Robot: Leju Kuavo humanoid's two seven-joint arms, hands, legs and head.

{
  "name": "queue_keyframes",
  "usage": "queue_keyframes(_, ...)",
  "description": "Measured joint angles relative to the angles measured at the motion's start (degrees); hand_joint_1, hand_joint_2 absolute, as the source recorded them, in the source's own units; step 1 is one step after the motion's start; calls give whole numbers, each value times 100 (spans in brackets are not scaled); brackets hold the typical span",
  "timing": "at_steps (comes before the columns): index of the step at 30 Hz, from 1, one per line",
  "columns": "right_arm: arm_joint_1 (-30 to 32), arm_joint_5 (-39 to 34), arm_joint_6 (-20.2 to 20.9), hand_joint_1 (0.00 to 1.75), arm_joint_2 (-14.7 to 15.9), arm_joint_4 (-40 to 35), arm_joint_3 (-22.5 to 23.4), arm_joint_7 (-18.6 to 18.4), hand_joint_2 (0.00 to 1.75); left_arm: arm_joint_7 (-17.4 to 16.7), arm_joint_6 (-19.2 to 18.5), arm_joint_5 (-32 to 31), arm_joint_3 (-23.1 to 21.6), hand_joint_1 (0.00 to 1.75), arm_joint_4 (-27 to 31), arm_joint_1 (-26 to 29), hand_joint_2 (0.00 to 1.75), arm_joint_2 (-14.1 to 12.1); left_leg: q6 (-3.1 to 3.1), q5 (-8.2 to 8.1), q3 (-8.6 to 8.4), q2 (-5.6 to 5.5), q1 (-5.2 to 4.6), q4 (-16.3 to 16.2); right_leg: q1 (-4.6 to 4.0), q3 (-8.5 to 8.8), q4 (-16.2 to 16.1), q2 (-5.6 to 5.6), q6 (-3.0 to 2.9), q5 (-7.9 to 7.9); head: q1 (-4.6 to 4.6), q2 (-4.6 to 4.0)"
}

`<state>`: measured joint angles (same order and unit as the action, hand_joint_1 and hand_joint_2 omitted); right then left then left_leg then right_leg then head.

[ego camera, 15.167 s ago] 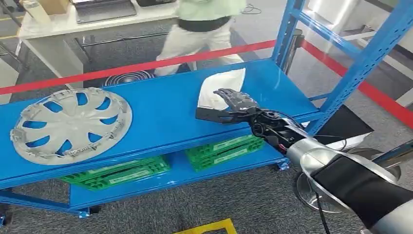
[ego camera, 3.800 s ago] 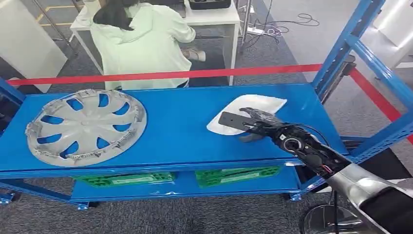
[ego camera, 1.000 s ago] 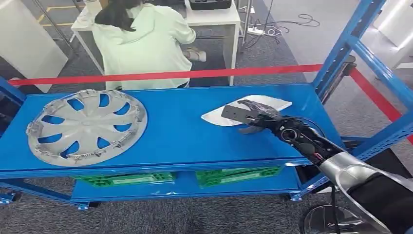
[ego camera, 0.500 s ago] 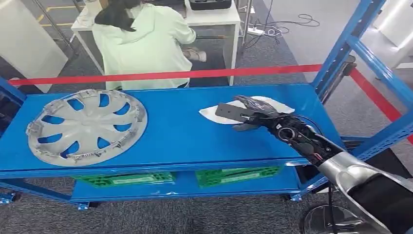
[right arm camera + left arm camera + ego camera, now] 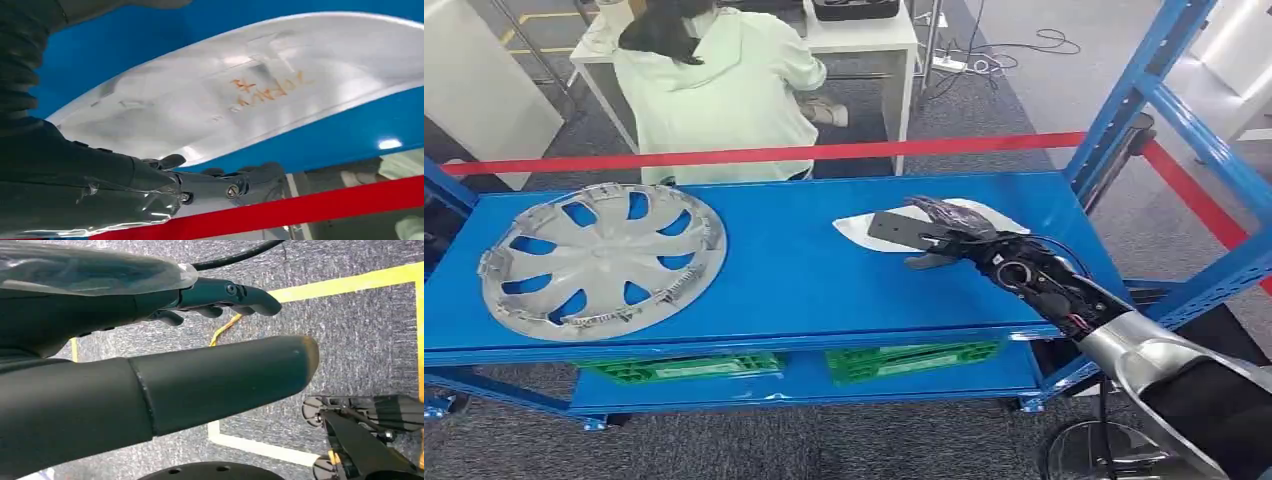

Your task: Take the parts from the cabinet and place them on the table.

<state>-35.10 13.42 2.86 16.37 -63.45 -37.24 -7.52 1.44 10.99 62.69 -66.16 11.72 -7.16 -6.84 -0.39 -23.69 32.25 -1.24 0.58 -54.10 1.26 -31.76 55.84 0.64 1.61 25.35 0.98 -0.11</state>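
A white curved panel part (image 5: 996,214) lies at the right of the blue shelf (image 5: 804,290), with orange writing on its surface (image 5: 265,87). My right hand (image 5: 934,235) grips it, the thumb on one side and the fingers (image 5: 240,186) curled around the far edge. The part looks tipped up off the shelf on one side. A grey hubcap (image 5: 599,260) lies flat at the shelf's left end, far from the hand. My left hand (image 5: 150,365) hangs over the carpeted floor, fingers spread and holding nothing.
A person in a pale green top (image 5: 714,90) sits at a white desk behind the red barrier tape (image 5: 874,150). Blue rack uprights (image 5: 1124,110) stand to the right of the part. Green crates (image 5: 904,358) sit on the lower shelf.
Over the last second the white part has tipped and shifted slightly left in my right hand's grip. The hubcap has not moved.
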Motion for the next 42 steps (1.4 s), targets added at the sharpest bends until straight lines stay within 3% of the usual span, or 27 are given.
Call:
queue_keyframes(10, -92, 72, 35, 0, 131, 63, 33, -123, 175, 0, 0, 15, 0, 0, 0, 1, 0, 2, 0, 0, 0, 0, -1, 0, 1, 0, 0, 0, 0, 0, -2, 0)
queue_keyframes(23, -235, 197, 494, 0, 311, 166, 15, -558, 175, 0, -28, 17, 0, 0, 0, 1, 0, 4, 0, 0, 1, 0, -1, 0, 1, 0, 0, 0, 0, 0, -2, 0)
queue_keyframes(42, -361, 286, 651, 0, 341, 573, -205, -536, 175, 0, -28, 48, 0, 0, 0, 0, 0, 4, 0, 0, 1, 0, -1, 0, 1, 0, 0, -1, 0, 0, -4, 0)
